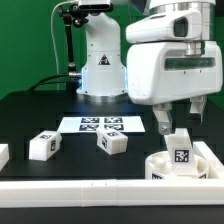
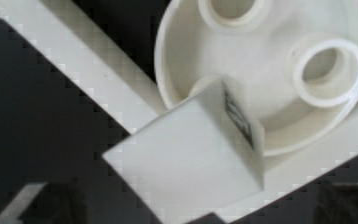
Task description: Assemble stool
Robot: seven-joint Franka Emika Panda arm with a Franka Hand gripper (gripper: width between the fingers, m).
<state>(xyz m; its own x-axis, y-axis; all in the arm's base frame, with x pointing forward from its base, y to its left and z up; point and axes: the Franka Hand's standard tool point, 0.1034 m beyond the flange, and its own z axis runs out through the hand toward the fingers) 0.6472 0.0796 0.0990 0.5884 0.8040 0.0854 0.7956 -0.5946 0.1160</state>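
Tool (image 1: 178, 122) spread wide, grasping nothing, one leg (image 1: 181, 148) upright between its fingers on the round seat (image 1: 160, 168). Two more legs (image 1: 111, 143) (image 1: 42, 146) lie on the desk (image 1: 70, 158), apart from it.

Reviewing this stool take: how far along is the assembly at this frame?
Early. One leg stands on the round seat by the rim bars at the exterior view's right; whether it is screwed home cannot be told. The gripper is open around that leg's top, so this leg is the step in hand. Left: two more legs lie loose on the black table, near the marker board.
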